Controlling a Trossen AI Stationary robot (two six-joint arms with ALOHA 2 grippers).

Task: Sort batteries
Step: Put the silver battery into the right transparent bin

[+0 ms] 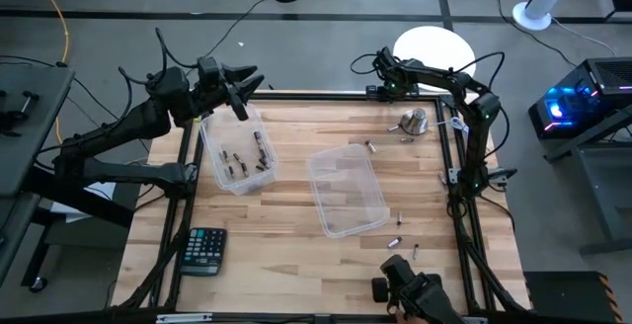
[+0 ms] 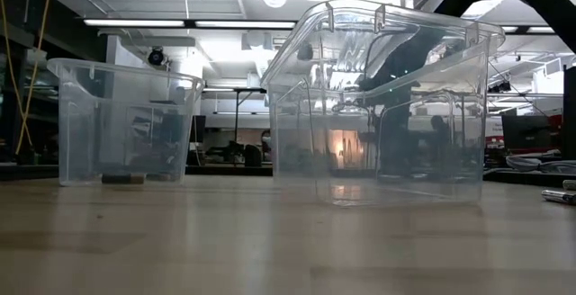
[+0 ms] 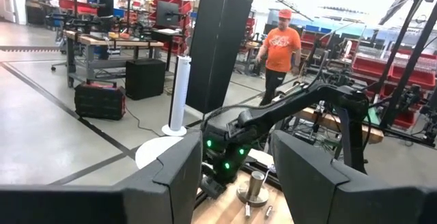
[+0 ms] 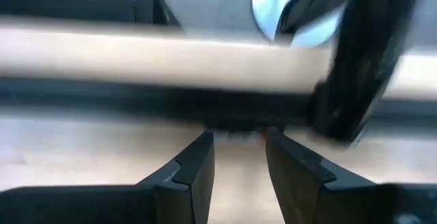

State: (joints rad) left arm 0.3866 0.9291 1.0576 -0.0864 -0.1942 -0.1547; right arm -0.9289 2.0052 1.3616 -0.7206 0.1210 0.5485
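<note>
— Where are the batteries sitting?

— Several dark batteries (image 1: 242, 161) are lying in the left bin (image 1: 235, 151), directly below the left pincer (image 1: 244, 87), which is hanging above that bin's far rim. A few loose batteries (image 1: 395, 237) are lying on the bare bench (image 1: 286, 255) toward the near side, to the right of the second bin (image 1: 347, 191). Two more batteries are resting farther off, near the silver knob (image 1: 413, 121) at the far side.

— Is the left pincer carrying anything?

— No. In the left wrist view its fingers (image 3: 174, 173) are standing apart with nothing between them, looking across at the other arm's base and the knob (image 3: 255, 187).

— And the right pincer?

— It is sitting low at the far edge of the bench. Its fingers (image 4: 198, 169) are parted with only a narrow gap, and nothing is showing between them.

— What is lying around them?

— A black calculator (image 1: 204, 250) is lying near the bench's near-left corner, well apart from both pincers. From the low view the second bin (image 2: 387, 106) is looking empty, while the left bin (image 2: 121, 120) is showing a dark battery (image 2: 123, 178) on its floor. A person in an orange shirt (image 3: 280, 46) is standing in the room beyond.
</note>
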